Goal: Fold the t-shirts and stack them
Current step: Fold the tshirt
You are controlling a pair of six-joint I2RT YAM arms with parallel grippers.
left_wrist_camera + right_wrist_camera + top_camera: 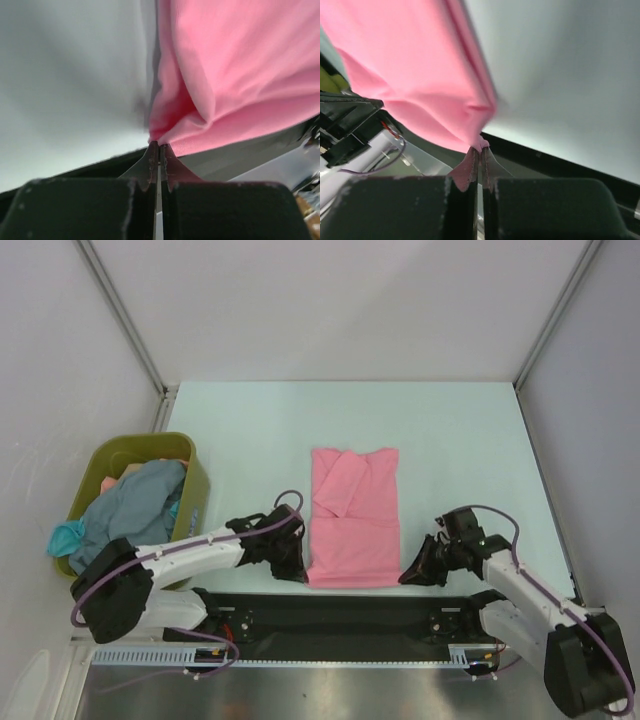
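Observation:
The pink t-shirt (354, 516) lies on the table as a long strip with its sleeves folded in, its near hem at the table's front edge. My left gripper (298, 570) is shut on the near left corner of the pink t-shirt (235, 80). My right gripper (408, 575) is shut on the near right corner of the pink t-shirt (415, 85). The cloth puckers at both pinches. Grey-blue and teal t-shirts (130, 502) are piled in the bin at the left.
The olive-green plastic bin (196, 490) stands at the table's left edge, beside the left arm. A black strip (330, 608) runs along the front edge below the shirt. Grey walls enclose the pale table (470, 450) on three sides.

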